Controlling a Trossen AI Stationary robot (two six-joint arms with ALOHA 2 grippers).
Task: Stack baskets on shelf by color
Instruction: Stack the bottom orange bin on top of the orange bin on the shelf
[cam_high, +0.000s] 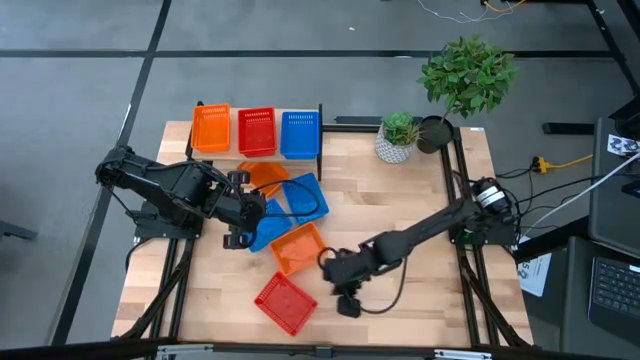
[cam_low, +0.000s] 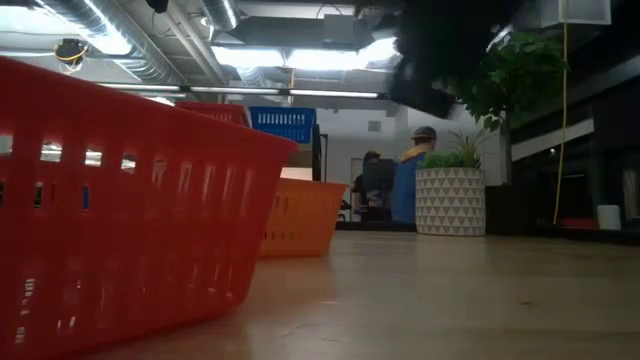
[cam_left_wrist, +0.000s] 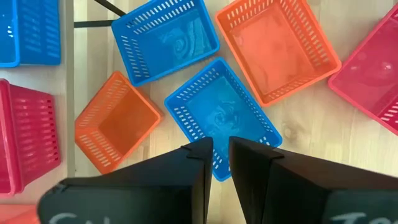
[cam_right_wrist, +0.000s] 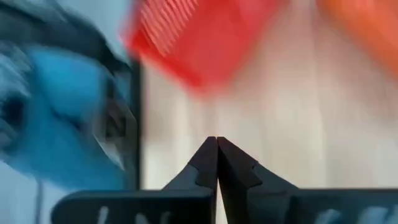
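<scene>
Five loose baskets (cam_high: 291, 245) crowd the tabletop (cam_high: 420, 200) below the shelf (cam_high: 258, 155).

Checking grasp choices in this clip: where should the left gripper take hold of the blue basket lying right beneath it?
Probably the blue basket's near short wall, coming straight down from above with one finger inside and one outside. It sits upright, open side up, and that rim lies just ahead of the left gripper, whose fingers stand slightly apart. The orange basket beside it leaves that wall free.
</scene>
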